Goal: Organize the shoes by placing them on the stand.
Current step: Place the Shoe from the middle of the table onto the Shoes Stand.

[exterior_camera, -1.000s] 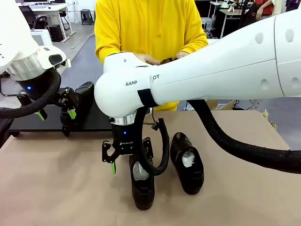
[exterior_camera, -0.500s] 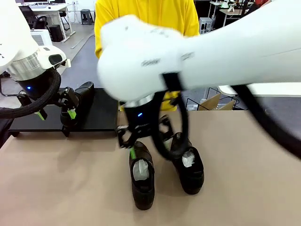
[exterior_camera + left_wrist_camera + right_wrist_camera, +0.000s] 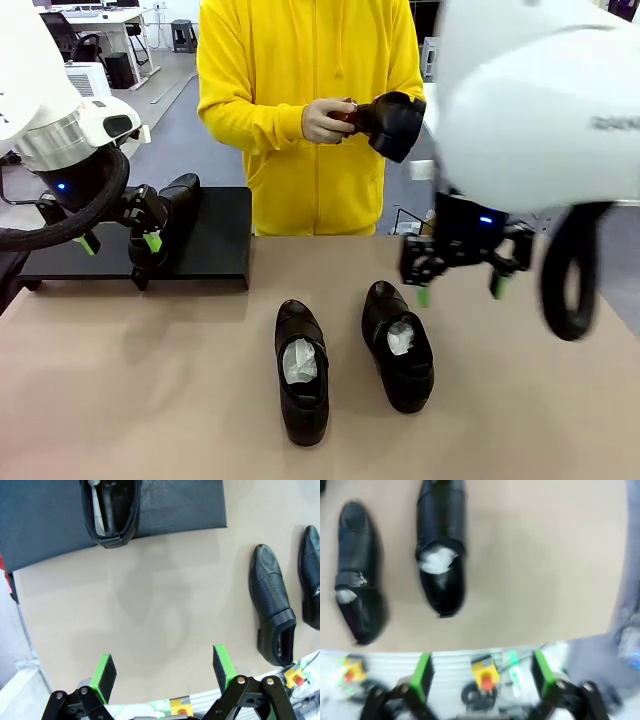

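Observation:
One black shoe (image 3: pixel 178 200) stands on the black stand (image 3: pixel 215 245) at the left, its open end (image 3: pixel 111 510) showing in the left wrist view. My left gripper (image 3: pixel 121 240) hangs open just in front of it, holding nothing. Two more shoes with white paper inside lie side by side on the table, the left one (image 3: pixel 302 370) and the right one (image 3: pixel 398 345). My right gripper (image 3: pixel 460 290), blurred by motion, is open and empty above the table to the right of them. The person holds another shoe (image 3: pixel 393 125) at chest height.
The person in a yellow hoodie (image 3: pixel 300 110) stands at the far side, with a small reddish-brown thing (image 3: pixel 344 114) in the hand by the held shoe. The stand's right half (image 3: pixel 175 505) is bare. Brown tabletop (image 3: pixel 130 380) lies free at left and right.
My right arm has swung from over the left table shoe to the right of both shoes, still open. The person has raised a shoe to chest height. My left arm has not moved.

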{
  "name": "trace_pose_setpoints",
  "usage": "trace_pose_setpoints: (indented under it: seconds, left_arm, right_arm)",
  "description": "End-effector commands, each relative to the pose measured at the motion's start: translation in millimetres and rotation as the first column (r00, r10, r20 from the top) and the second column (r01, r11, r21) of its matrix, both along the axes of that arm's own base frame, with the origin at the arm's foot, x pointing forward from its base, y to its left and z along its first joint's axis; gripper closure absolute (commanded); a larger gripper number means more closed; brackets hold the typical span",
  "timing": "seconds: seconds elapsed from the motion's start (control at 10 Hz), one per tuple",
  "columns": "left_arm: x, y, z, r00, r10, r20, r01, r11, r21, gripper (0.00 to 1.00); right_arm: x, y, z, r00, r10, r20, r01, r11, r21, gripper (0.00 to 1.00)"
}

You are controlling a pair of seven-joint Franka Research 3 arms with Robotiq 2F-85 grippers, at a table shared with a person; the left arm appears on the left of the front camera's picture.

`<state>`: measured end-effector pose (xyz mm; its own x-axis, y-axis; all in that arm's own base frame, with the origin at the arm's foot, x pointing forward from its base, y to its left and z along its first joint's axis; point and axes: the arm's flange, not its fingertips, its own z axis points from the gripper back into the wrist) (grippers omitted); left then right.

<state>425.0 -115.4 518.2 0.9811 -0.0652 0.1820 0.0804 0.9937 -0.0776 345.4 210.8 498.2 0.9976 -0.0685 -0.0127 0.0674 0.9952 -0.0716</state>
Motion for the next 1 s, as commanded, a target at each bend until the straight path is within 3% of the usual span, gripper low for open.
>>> trace_pose_setpoints:
  seconds: [0.0,0.2,0.3,0.4,0.5,0.6,0.7,0.8,0.9]
  left_arm:
    - [-9,-17,-7,0.997,0.04,-0.07,-0.046,0.995,-0.086,0.0]
    - [-41,-62,-28,0.96,0.056,-0.275,-0.11,0.976,-0.186,0.0]
    - [-58,-83,-34,0.945,0.018,-0.325,-0.075,0.984,-0.164,0.0]
    - [-67,-94,-34,0.957,0.016,-0.29,-0.07,0.982,-0.175,0.0]
    - [-45,-69,-34,0.964,0.014,-0.266,-0.055,0.987,-0.148,0.0]
    - [-45,-69,-34,0.964,0.014,-0.266,-0.055,0.987,-0.148,0.0]
    - [-64,-96,-41,0.952,-0.004,-0.307,-0.048,0.986,-0.16,0.0]
    - [-75,-114,-38,0.967,-0.007,-0.256,-0.009,0.998,-0.063,0.0]
    - [-76,-137,-56,0.966,0.021,-0.257,-0.025,1.0,-0.012,0.0]
  right_arm:
    - [-11,-53,-18,0.977,-0.208,-0.053,0.212,0.975,0.074,0.0]
    - [-16,-99,-34,0.838,-0.519,-0.167,0.539,0.834,0.116,0.0]
    - [-16,-111,-38,0.742,-0.636,-0.212,0.665,0.738,0.115,0.0]
    - [-11,-97,-34,0.921,-0.37,-0.125,0.38,0.923,0.063,0.0]
    - [-11,-97,-34,0.921,-0.37,-0.125,0.38,0.923,0.063,0.0]
    - [-11,-97,-34,0.921,-0.37,-0.125,0.38,0.923,0.063,0.0]
    - [-11,-97,-34,0.921,-0.37,-0.125,0.38,0.923,0.063,0.0]
    - [-11,-97,-34,0.921,-0.37,-0.125,0.38,0.923,0.063,0.0]
    - [-11,-97,-34,0.921,-0.37,-0.125,0.38,0.923,0.063,0.0]
